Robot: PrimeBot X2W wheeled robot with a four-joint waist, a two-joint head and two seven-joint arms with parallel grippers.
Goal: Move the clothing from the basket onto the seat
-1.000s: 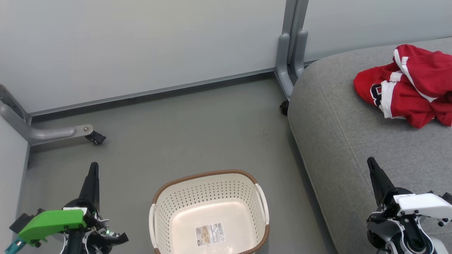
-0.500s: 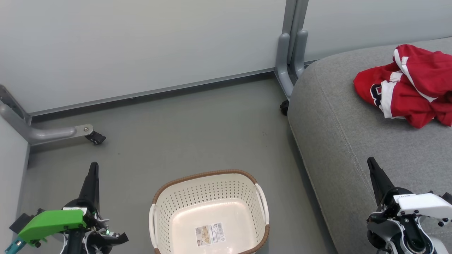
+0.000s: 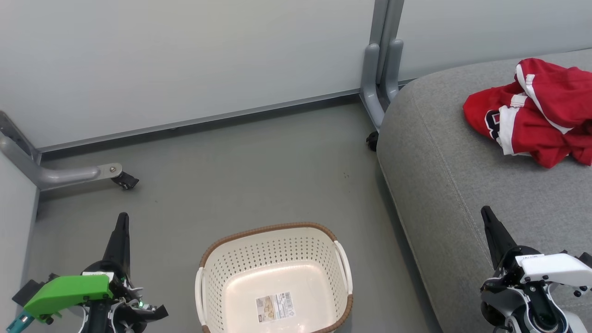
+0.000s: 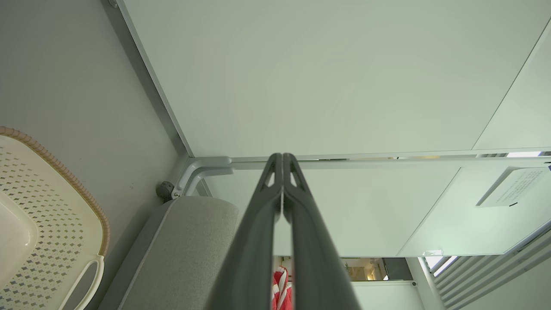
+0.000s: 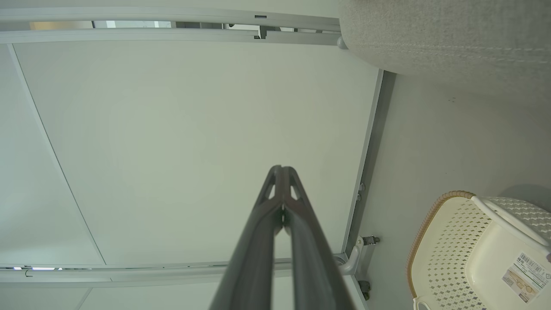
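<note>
The red clothing (image 3: pixel 532 113) lies crumpled on the grey seat (image 3: pixel 462 185) at the upper right, white stripes and part of a dark number showing. A sliver of the clothing (image 4: pixel 280 290) peeks between the fingers in the left wrist view. The cream basket (image 3: pixel 275 280) stands on the floor at bottom centre, holding nothing but its paper label (image 3: pixel 275 306). My left gripper (image 3: pixel 122 218) is shut and holds nothing, left of the basket. My right gripper (image 3: pixel 485 212) is shut too, over the seat's front part, well short of the clothing. Fingertips meet in both wrist views.
Pale partition walls (image 3: pixel 185 60) close off the back. Grey caster legs stick out at the left (image 3: pixel 78 175) and beside the seat's corner (image 3: pixel 379 83). Bare grey floor (image 3: pixel 259 171) lies between basket and wall.
</note>
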